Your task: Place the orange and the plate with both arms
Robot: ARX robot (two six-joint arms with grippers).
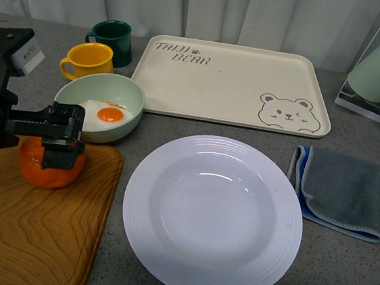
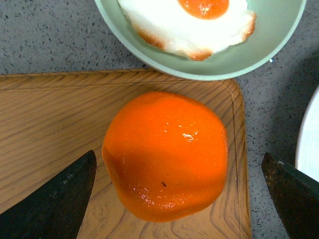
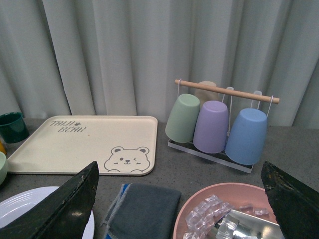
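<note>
Wooden board (image 1: 31, 235) sits closest, at the near left edge of the grey table. The orange (image 1: 50, 168) rests on the board's far right corner, just beside the pale green bowl (image 1: 134, 102) that holds 1 fried egg (image 1: 108, 117). The left gripper (image 2: 178, 153) hangs directly over the orange. In the left wrist view its 2 dark fingers (image 2: 60, 199) stand wide apart, 1 on each side of the fruit with a clear gap at both sides, so the claw holds nothing. The plate (image 1: 213, 216), white with a ridged rim, lies flat at table centre, right of the board and apart from it, with nothing on it. The right gripper (image 3: 179, 167) shows only in its own wrist view, spread wide with nothing between the fingers, high above the table's right side. Below it are a pink dish (image 3: 192, 209) with ice cubes (image 3: 207, 214) and a grey cloth (image 1: 341, 192), which lies right of the plate. Behind the plate is the cream bear tray (image 1: 230, 85). Behind the bowl are 1 yellow mug (image 1: 88, 60) and 1 dark green mug (image 1: 111, 39). At far right, a rack holds 3 upturned cups (image 3: 210, 127).
</note>
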